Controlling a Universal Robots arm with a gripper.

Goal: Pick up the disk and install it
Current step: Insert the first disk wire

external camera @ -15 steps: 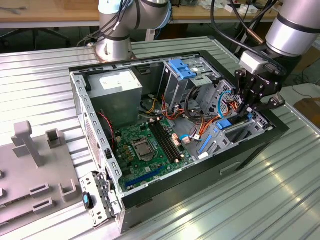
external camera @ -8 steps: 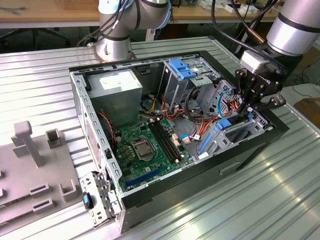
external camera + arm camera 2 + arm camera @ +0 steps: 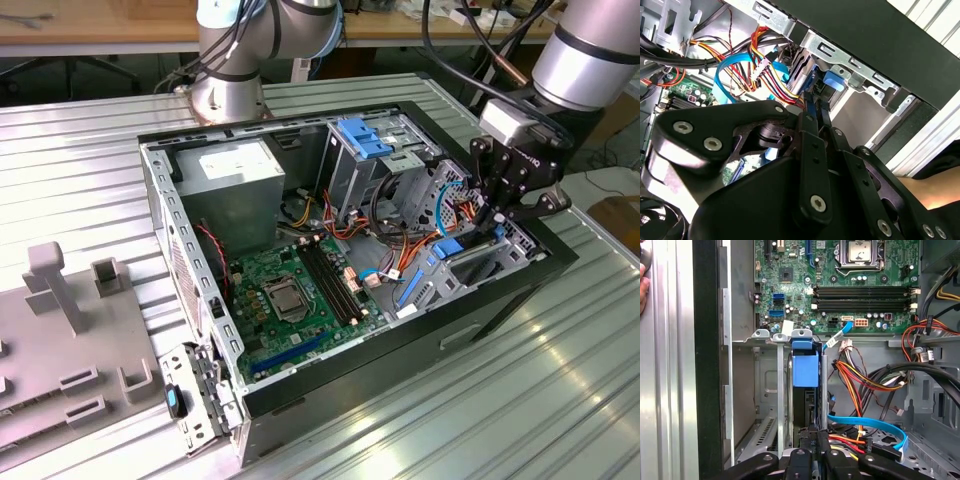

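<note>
Here my one hand point(image 3: 497, 222) sits at the right of the exterior view, reaching down into the open computer case point(image 3: 520, 290). In the first wrist view, at bottom center, my two fingers point(image 3: 805, 452) are drawn almost together, pinched on the thin edge of the disk point(image 3: 805, 371), so I have hold of it.

There is one disk. It stands on edge in the silver drive bay point(image 3: 767, 390), at the center of the first wrist view, between the bay's metal walls. Its end nearest the motherboard point(image 3: 840, 270) is a bright blue plastic block; below that the body is dark and narrow, running down to my fingertips. In the second wrist view the blue end point(image 3: 834, 80) shows at upper center, just under the bay's metal rim. In the exterior view the disk point(image 3: 447, 248) shows as a blue patch just below my hand.

I count one motherboard, one grey power supply box point(image 3: 238, 180) at the upper left of the case, and one blue-latched drive cage point(image 3: 368, 140) at upper center. One flat blue cable point(image 3: 867, 425) curves through the lower right of the first wrist view, beside a bundle of red, orange and yellow wires point(image 3: 852, 375). The case lies on the ribbed metal counter point(image 3: 90, 160).
</note>
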